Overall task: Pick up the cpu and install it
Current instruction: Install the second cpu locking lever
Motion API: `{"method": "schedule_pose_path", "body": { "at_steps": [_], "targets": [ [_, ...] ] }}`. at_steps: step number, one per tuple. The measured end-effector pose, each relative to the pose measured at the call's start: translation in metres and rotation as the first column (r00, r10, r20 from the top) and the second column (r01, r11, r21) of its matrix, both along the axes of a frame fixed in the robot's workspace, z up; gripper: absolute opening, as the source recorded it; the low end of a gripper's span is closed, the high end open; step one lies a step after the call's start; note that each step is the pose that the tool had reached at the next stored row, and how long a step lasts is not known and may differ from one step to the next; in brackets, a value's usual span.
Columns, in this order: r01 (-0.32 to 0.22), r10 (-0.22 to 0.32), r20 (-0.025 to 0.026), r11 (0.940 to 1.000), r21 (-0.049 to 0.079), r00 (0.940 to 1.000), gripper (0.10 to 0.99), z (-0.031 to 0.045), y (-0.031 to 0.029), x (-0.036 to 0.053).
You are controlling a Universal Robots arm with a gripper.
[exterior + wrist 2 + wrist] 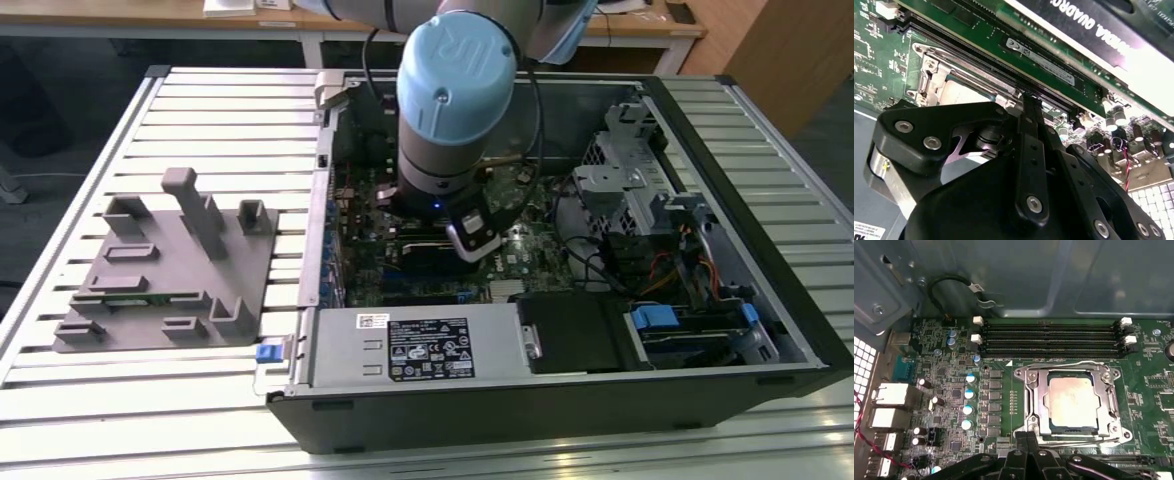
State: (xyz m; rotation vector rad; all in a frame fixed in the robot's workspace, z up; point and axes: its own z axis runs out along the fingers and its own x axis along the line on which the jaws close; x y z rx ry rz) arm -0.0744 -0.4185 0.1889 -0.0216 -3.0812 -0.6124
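Cpu (1072, 405) is being seen seated in its socket frame (1029, 405), centre-right of the first wrist view; gripper (1029, 440) is being held just beside, empty, fingers apparently closed together. Light, rigid, fragile underside: edges only.

Pincer: black metal pincer (1019, 150) with silver screw heads, linkages folded together in the foreground; its fingers are together.
Board: green printed circuit motherboard (884, 50) running behind the pincer.
Socket: silvery metal socket frame (936, 75), partly hidden by the pincer.
Chip: pale silvery square cpu (961, 92) lying flat inside the frame, just beyond the pincer.
Slots: long black memory slots (969, 50) beside the frame.
Card: black graphics card (1094, 25) past the slots.
Capacitors: small silver cylindrical capacitors (1116, 117) near the pincer.
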Motion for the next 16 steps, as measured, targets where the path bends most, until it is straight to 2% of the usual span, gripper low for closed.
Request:
{"method": "schedule_pose_path", "body": {
  "at_steps": [5, 12, 16],
  "targets": [
    [0.000, 0.000, 0.0004, 0.9998, 0.017, 1.0000, 0.122, -0.0033, 0.0000, -0.0002],
    [0.000, 0.000, 0.0003, 0.9998, 0.021, 1.0000, 0.122, -0.0037, 0.0004, -0.0014],
    [0.000, 0.000, 0.0002, 0.9998, 0.021, 1.0000, 0.122, -0.0040, 0.0032, -0.0018]
  ]
}}
